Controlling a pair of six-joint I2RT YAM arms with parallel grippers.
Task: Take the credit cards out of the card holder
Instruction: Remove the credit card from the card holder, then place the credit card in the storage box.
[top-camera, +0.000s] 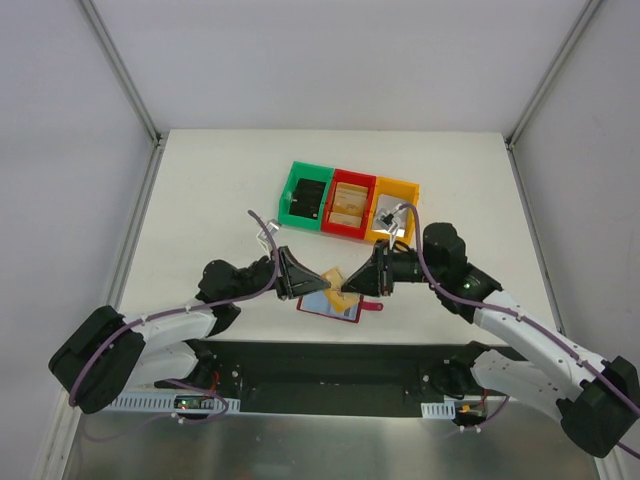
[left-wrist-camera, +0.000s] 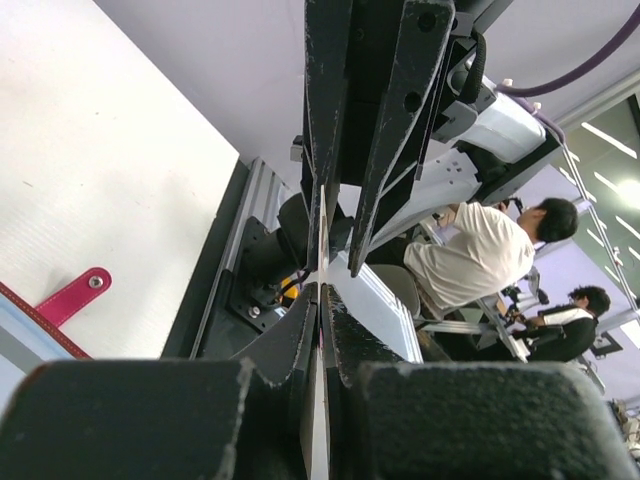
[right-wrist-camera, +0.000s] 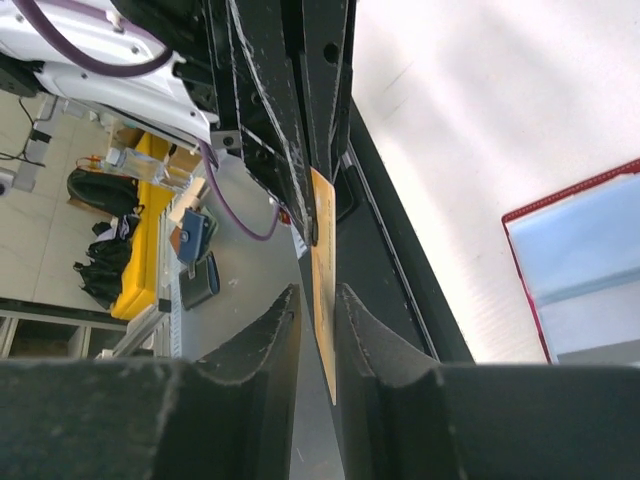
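- A white desk (top-camera: 200, 180) is seen carrying everything; three bins are set in a touching row near its far middle.
- The green bin (top-camera: 288, 203), at the left of the row, is filled by one flat black object (top-camera: 308, 198).
- The red bin (top-camera: 350, 232), in the middle, is occupied by tan pieces (top-camera: 350, 203); their kind cannot be told.
- The yellow bin (top-camera: 403, 185), at the right, is partly hidden by the right arm; pale items (top-camera: 386, 214) are glimpsed inside.
- The left tool (top-camera: 320, 284) is clamped on one edge of a card (top-camera: 333, 277).
- The right tool (top-camera: 347, 286) is placed around the opposite edge, fingers slightly apart; whether the card is pressed cannot be told.
- The card holder (top-camera: 328, 303) is laid open on the desk near the arms' bases, beneath the two tools; grey-blue panels are shown inside.
- The yellow-orange card is held in the air over the holder's far edge.
- The red strap tab (top-camera: 374, 307) is laid flat at the holder's right side.
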